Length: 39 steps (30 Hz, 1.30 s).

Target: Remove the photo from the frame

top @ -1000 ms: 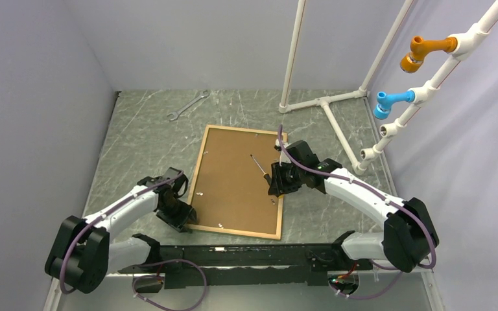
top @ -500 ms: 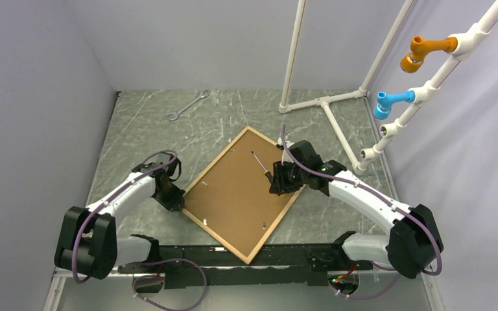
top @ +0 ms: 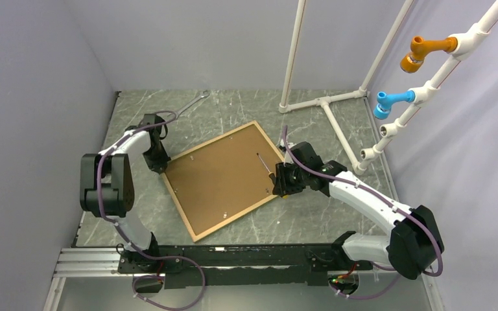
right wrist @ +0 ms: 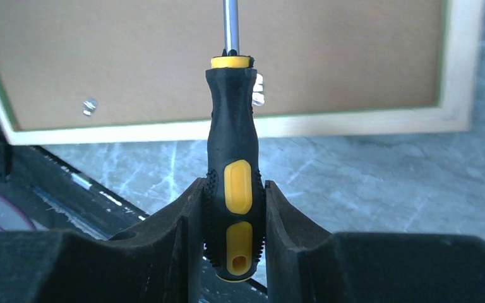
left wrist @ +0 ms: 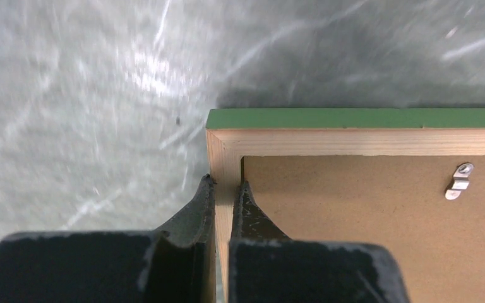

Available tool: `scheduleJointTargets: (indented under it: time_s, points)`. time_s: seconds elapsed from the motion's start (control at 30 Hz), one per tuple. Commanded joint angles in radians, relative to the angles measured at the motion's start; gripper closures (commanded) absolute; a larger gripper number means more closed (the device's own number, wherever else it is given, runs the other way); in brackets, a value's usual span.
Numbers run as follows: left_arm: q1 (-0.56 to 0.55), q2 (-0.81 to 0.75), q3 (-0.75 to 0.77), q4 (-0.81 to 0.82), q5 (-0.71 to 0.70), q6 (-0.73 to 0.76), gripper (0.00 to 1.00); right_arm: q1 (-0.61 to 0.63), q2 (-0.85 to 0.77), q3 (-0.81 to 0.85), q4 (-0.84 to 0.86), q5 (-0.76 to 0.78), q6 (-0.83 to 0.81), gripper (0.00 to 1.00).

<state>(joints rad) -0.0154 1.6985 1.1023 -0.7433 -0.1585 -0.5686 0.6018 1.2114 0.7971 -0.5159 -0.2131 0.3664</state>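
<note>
The frame (top: pixel 211 140) lies face down and askew on the table, with its brown backing board (top: pixel 224 178) up. The photo is hidden under the board. My left gripper (top: pixel 162 162) is shut on the frame's wooden rail (left wrist: pixel 353 142) just beside its far left corner; the wrist view shows one finger (left wrist: pixel 199 208) outside the rail and one inside. My right gripper (top: pixel 280 184) is shut on a black and yellow screwdriver (right wrist: pixel 233 126) at the frame's right edge. The screwdriver's shaft (top: pixel 262 163) points over the board.
Small metal tabs (left wrist: pixel 460 180) (right wrist: pixel 89 106) sit along the board's edges. A wrench (top: pixel 188 107) lies at the back left. A white pipe stand (top: pixel 324 102) with orange (top: pixel 421 52) and blue (top: pixel 389 102) fittings fills the back right. The black base rail (top: pixel 233 256) runs along the near edge.
My left gripper has swung from the near left to the far left, dragging its frame corner along. The frame has turned clockwise on the table. The right gripper has barely moved.
</note>
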Motion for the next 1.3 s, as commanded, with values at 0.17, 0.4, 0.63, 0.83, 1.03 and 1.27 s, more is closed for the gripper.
scheduleJointTargets:
  time_s: [0.17, 0.4, 0.63, 0.83, 1.03, 1.27]
  points:
    - [0.095, 0.098, 0.117, 0.144, 0.154, 0.342, 1.00, 0.001, -0.021, 0.068, -0.181, 0.241, 0.086, 1.00]
    - [0.127, 0.095, 0.160, 0.170, 0.299, 0.327, 0.67, 0.003, 0.018, 0.097, -0.189, 0.252, 0.083, 1.00]
    - [0.133, -0.124, 0.061, 0.278, 0.401, 0.340, 0.26, 0.007, 0.057, 0.122, -0.154, 0.165, 0.040, 1.00]
    - [0.035, -0.247, -0.022, 0.450, 0.829, 0.370, 0.32, 0.039, 0.091, 0.143, -0.058, 0.040, 0.021, 1.00]
    - [-0.221, -0.381, -0.064, 0.528, 0.965, 0.589, 0.32, 0.086, 0.201, 0.241, -0.023, -0.187, 0.015, 1.00]
    - [-0.356, -0.602, -0.282, 0.734, 1.073, 0.722, 0.07, 0.093, 0.196, 0.229, -0.008, -0.417, -0.013, 1.00]
